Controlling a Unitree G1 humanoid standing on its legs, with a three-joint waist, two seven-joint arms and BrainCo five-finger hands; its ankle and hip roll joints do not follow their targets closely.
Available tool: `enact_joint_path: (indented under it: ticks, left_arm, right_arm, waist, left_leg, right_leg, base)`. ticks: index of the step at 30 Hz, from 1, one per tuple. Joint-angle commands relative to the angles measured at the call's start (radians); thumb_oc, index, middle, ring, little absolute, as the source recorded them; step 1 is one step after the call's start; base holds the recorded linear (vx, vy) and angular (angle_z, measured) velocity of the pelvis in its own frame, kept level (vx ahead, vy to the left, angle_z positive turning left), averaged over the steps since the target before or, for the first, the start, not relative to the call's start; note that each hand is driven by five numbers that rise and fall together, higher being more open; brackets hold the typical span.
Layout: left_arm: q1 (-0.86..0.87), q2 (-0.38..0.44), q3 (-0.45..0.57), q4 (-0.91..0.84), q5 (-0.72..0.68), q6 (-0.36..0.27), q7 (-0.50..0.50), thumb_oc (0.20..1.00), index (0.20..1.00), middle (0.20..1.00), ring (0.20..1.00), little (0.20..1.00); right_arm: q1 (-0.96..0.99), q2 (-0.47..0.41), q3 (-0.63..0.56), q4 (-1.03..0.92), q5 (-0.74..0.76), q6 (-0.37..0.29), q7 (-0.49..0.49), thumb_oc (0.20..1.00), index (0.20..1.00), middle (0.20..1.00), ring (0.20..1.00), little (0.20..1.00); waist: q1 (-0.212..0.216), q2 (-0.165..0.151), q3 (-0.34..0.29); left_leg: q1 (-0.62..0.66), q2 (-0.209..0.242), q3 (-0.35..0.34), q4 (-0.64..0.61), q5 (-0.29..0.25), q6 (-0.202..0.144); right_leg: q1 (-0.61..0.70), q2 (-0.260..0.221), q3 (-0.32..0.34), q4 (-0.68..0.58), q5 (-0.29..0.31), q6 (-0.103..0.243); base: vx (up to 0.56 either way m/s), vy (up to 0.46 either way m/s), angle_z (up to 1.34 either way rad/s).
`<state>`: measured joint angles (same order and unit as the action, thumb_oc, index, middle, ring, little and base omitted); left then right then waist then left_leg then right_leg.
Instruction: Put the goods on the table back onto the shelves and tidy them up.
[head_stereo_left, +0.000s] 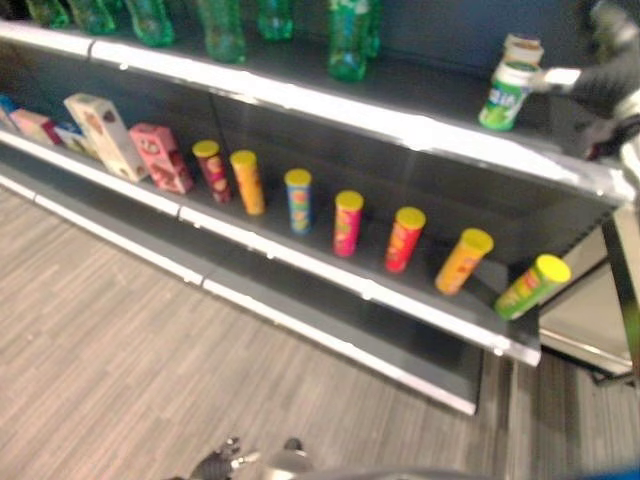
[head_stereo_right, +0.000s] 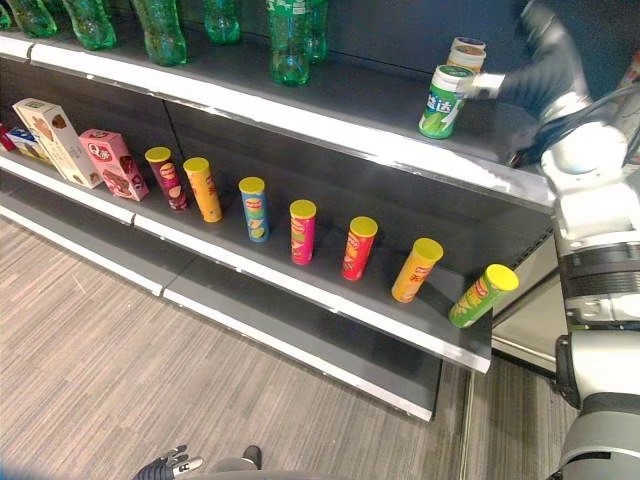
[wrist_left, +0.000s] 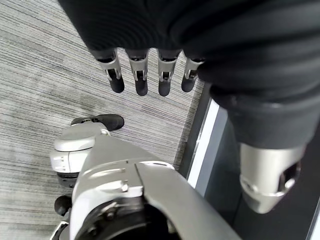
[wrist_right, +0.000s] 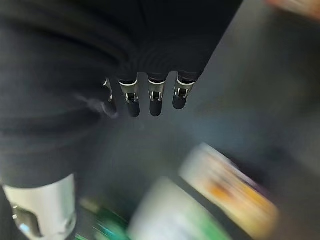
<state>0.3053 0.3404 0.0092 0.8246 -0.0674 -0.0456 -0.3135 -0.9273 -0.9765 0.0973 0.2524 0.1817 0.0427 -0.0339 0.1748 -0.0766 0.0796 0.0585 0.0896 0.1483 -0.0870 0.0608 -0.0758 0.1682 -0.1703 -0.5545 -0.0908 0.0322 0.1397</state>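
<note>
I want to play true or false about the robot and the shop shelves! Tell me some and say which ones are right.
1. Seven yellow-lidded tubes stand in a row on the lower shelf. True.
2. The green can lies on the floor. False: it stands upright on the upper shelf.
3. The right hand is up by the green can. True.
4. The left hand grips a bottle. False: its fingers hang straight and hold nothing.
5. The green bottles sit on the upper shelf. True.

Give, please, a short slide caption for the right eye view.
Right hand open against a green-and-white can on the upper shelf; yellow-lidded chip tubes line the shelf below.
</note>
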Motion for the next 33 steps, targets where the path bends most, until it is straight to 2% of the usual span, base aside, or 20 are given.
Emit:
enact_joint_path:
  ticks: [1, 2, 3, 8, 9, 12, 15, 17, 18, 20, 21, 24, 25, 26, 27, 29, 30, 31, 32, 33]
  left_arm:
    - [-0.019, 0.016, -0.007, 0.009, -0.024, -0.038, 0.005, 1.0, 1.0, 1.0, 1.0, 1.0]
    - [-0.019, 0.018, -0.008, 0.009, -0.024, -0.039, 0.005, 1.0, 1.0, 1.0, 1.0, 1.0]
    - [-0.015, 0.009, 0.009, 0.019, -0.021, -0.045, 0.007, 1.0, 1.0, 1.0, 1.0, 1.0]
    - [-0.006, 0.004, 0.016, 0.02, -0.025, -0.056, -0.005, 1.0, 1.0, 1.0, 1.0, 1.0]
    - [-0.015, -0.008, 0.017, 0.024, -0.033, -0.07, -0.015, 1.0, 1.0, 1.0, 1.0, 1.0]
    - [-0.02, -0.013, 0.014, 0.021, -0.037, -0.079, -0.018, 1.0, 1.0, 1.0, 1.0, 1.0]
    - [-0.041, -0.025, 0.018, 0.036, -0.031, -0.084, -0.001, 1.0, 1.0, 1.0, 1.0, 1.0]
    - [-0.056, -0.045, 0.019, 0.042, -0.014, -0.084, 0.013, 1.0, 1.0, 1.0, 1.0, 1.0]
    - [-0.056, -0.044, 0.019, 0.042, -0.014, -0.084, 0.013, 1.0, 1.0, 1.0, 1.0, 1.0]
    - [-0.071, -0.058, 0.02, 0.049, -0.006, -0.087, 0.018, 1.0, 1.0, 1.0, 1.0, 1.0]
    - [-0.079, -0.068, 0.022, 0.047, 0.007, -0.088, 0.015, 1.0, 1.0, 1.0, 1.0, 1.0]
    - [-0.101, -0.074, 0.026, 0.066, 0.029, -0.092, 0.025, 1.0, 1.0, 1.0, 1.0, 1.0]
    - [-0.115, -0.082, 0.022, 0.082, 0.029, -0.09, 0.018, 1.0, 1.0, 1.0, 1.0, 1.0]
    - [-0.115, -0.082, 0.023, 0.083, 0.029, -0.09, 0.018, 1.0, 1.0, 1.0, 1.0, 1.0]
    - [-0.129, -0.086, 0.011, 0.102, 0.034, -0.092, 0.014, 1.0, 1.0, 1.0, 1.0, 1.0]
    - [-0.145, -0.088, -0.006, 0.134, 0.044, -0.094, 0.024, 1.0, 1.0, 1.0, 1.0, 1.0]
    - [-0.157, -0.096, -0.006, 0.148, 0.038, -0.097, 0.024, 1.0, 1.0, 1.0, 1.0, 1.0]
    - [-0.165, -0.097, -0.014, 0.162, 0.029, -0.099, 0.021, 1.0, 1.0, 1.0, 1.0, 1.0]
    - [-0.178, -0.107, -0.026, 0.179, 0.017, -0.105, 0.017, 1.0, 1.0, 1.0, 1.0, 1.0]
    - [-0.178, -0.107, -0.026, 0.179, 0.017, -0.105, 0.017, 1.0, 1.0, 1.0, 1.0, 1.0]
  right_arm:
    - [0.019, -0.134, -0.057, -0.178, 0.037, -0.08, -0.08, 1.0, 1.0, 1.0, 1.0, 1.0]
    - [0.026, -0.133, -0.064, -0.181, 0.037, -0.079, -0.079, 1.0, 1.0, 1.0, 1.0, 1.0]
    - [0.089, -0.175, -0.123, -0.338, 0.025, -0.095, -0.073, 1.0, 1.0, 1.0, 1.0, 1.0]
    - [0.222, -0.169, -0.183, -0.521, 0.112, -0.117, 0.008, 1.0, 1.0, 1.0, 1.0, 1.0]
    - [0.352, -0.125, -0.179, -0.692, 0.272, -0.128, 0.13, 1.0, 1.0, 1.0, 1.0, 1.0]
    - [0.442, -0.12, -0.187, -0.756, 0.309, -0.127, 0.179, 1.0, 1.0, 1.0, 1.0, 1.0]
    - [0.626, 0.007, -0.155, -0.871, 0.44, -0.085, 0.279, 1.0, 1.0, 1.0, 1.0, 1.0]
    - [0.8, 0.171, -0.093, -0.882, 0.545, -0.037, 0.376, 1.0, 1.0, 1.0, 1.0, 1.0]
    - [0.802, 0.171, -0.094, -0.883, 0.545, -0.037, 0.376, 1.0, 1.0, 1.0, 1.0, 1.0]
    - [0.945, 0.266, -0.055, -0.841, 0.587, 0.006, 0.468, 1.0, 1.0, 1.0, 1.0, 1.0]
    - [1.081, 0.4, -0.031, -0.748, 0.604, 0.075, 0.573, 1.0, 1.0, 1.0, 1.0, 1.0]
    - [1.195, 0.431, -0.005, -0.638, 0.514, 0.102, 0.618, 1.0, 1.0, 1.0, 1.0, 1.0]
    - [1.243, 0.481, 0.001, -0.475, 0.452, 0.123, 0.668, 1.0, 1.0, 1.0, 1.0, 1.0]
    - [1.242, 0.482, 0.001, -0.473, 0.452, 0.122, 0.669, 1.0, 1.0, 1.0, 1.0, 1.0]
    - [1.239, 0.522, 0.024, -0.308, 0.377, 0.117, 0.663, 1.0, 1.0, 1.0, 1.0, 1.0]
    - [1.225, 0.501, 0.048, -0.165, 0.244, 0.076, 0.625, 1.0, 1.0, 1.0, 1.0, 1.0]
    - [1.22, 0.549, 0.041, -0.079, 0.263, 0.071, 0.616, 1.0, 1.0, 1.0, 1.0, 1.0]
    - [1.201, 0.557, 0.053, 0.04, 0.207, 0.043, 0.59, 1.0, 1.0, 1.0, 1.0, 1.0]
    - [1.162, 0.624, 0.036, 0.199, 0.2, -0.005, 0.537, 1.0, 1.0, 1.0, 1.0, 1.0]
    - [1.162, 0.624, 0.036, 0.199, 0.2, -0.005, 0.537, 1.0, 1.0, 1.0, 1.0, 1.0]
  waist:
    - [-0.017, -0.018, -0.039]
    - [-0.015, -0.02, -0.039]
    - [-0.039, -0.022, -0.041]
    - [-0.058, -0.033, -0.044]
    - [-0.092, -0.035, -0.044]
    - [-0.108, -0.037, -0.047]
    - [-0.135, -0.034, -0.045]
    - [-0.156, -0.028, -0.042]
    - [-0.155, -0.029, -0.043]
    - [-0.169, -0.021, -0.04]
    - [-0.18, -0.014, -0.039]
    - [-0.199, -0.008, -0.036]
    - [-0.208, -0.001, -0.036]
    - [-0.208, -0.002, -0.035]
    - [-0.212, 0.002, -0.036]
    - [-0.214, 0.003, -0.036]
    - [-0.216, 0.005, -0.038]
    - [-0.213, 0.006, -0.039]
    - [-0.212, 0.008, -0.04]
    - [-0.212, 0.008, -0.04]
  left_leg:
    - [0.017, 0.029, 0.085, 0.0, 0.003, -0.042]
    - [0.017, 0.029, 0.085, 0.0, 0.003, -0.042]
    - [0.024, 0.031, 0.097, 0.0, -0.001, -0.041]
    - [0.034, 0.036, 0.116, 0.0, -0.004, -0.04]
    - [0.051, 0.041, 0.146, 0.0, -0.008, -0.039]
    - [0.059, 0.044, 0.164, 0.0, -0.012, -0.038]
    - [0.071, 0.047, 0.189, 0.0, -0.016, -0.037]
    - [0.081, 0.048, 0.208, 0.0, -0.02, -0.034]
    - [0.081, 0.047, 0.208, 0.0, -0.02, -0.034]
    - [0.087, 0.045, 0.217, 0.0, -0.023, -0.032]
    - [0.092, 0.044, 0.218, 0.0, -0.025, -0.031]
    - [0.099, 0.042, 0.225, 0.0, -0.026, -0.034]
    - [0.104, 0.042, 0.224, 0.0, -0.027, -0.036]
    - [0.104, 0.042, 0.224, 0.0, -0.027, -0.036]
    - [0.108, 0.04, 0.225, 0.0, -0.029, -0.036]
    - [0.114, 0.04, 0.233, 0.0, -0.03, -0.039]
    - [0.117, 0.039, 0.234, 0.0, -0.031, -0.039]
    - [0.119, 0.04, 0.236, 0.0, -0.031, -0.039]
    - [0.12, 0.039, 0.238, 0.0, -0.032, -0.038]
    - [0.12, 0.039, 0.238, 0.0, -0.032, -0.038]
  right_leg:
    - [0.038, -0.003, 0.002, 0.006, 0.016, 0.002]
    - [0.038, -0.003, 0.002, 0.006, 0.016, 0.002]
    - [0.034, -0.003, 0.014, 0.007, 0.017, 0.002]
    - [0.025, -0.001, 0.036, 0.006, 0.018, 0.002]
    - [0.018, 0.0, 0.064, 0.006, 0.022, 0.001]
    - [0.01, 0.002, 0.082, 0.007, 0.022, -0.001]
    - [0.001, 0.004, 0.106, 0.009, 0.025, -0.005]
    - [-0.005, 0.004, 0.127, 0.011, 0.026, -0.006]
    - [-0.005, 0.004, 0.127, 0.011, 0.026, -0.006]
    - [-0.008, 0.002, 0.139, 0.013, 0.028, -0.006]
    - [-0.005, 0.0, 0.138, 0.016, 0.027, -0.006]
    - [-0.003, 0.0, 0.144, 0.019, 0.027, -0.006]
    - [0.001, -0.002, 0.144, 0.02, 0.025, -0.006]
    - [0.001, -0.002, 0.144, 0.02, 0.025, -0.006]
    - [0.002, -0.002, 0.147, 0.019, 0.026, -0.006]
    - [0.003, -0.001, 0.155, 0.018, 0.029, -0.005]
    - [0.003, -0.001, 0.157, 0.016, 0.029, -0.005]
    - [0.004, 0.0, 0.159, 0.015, 0.029, -0.004]
    - [0.004, 0.0, 0.162, 0.012, 0.03, -0.002]
    - [0.005, 0.0, 0.162, 0.012, 0.03, -0.002]
  base:
    - [-0.05, 0.036, -0.03]
    - [0.0, 0.0, 0.0]
    - [0.0, 0.0, 0.0]
    - [-0.01, 0.008, -0.27]
    - [-0.04, 0.024, -0.36]
    - [-0.03, 0.021, -0.4]
    - [-0.03, 0.012, -0.35]
    - [-0.04, 0.016, -0.23]
    - [-0.03, 0.017, -0.29]
    - [-0.02, 0.023, -0.19]
    - [-0.01, 0.019, -0.16]
    - [-0.01, 0.007, -0.07]
    - [0.0, 0.0, 0.0]
    - [0.0, 0.0, 0.0]
    - [-0.01, 0.01, -0.05]
    - [-0.01, 0.007, -0.03]
    - [-0.01, 0.007, -0.07]
    - [-0.02, 0.012, -0.07]
    - [-0.01, 0.009, -0.15]
    - [-0.02, 0.01, -0.15]
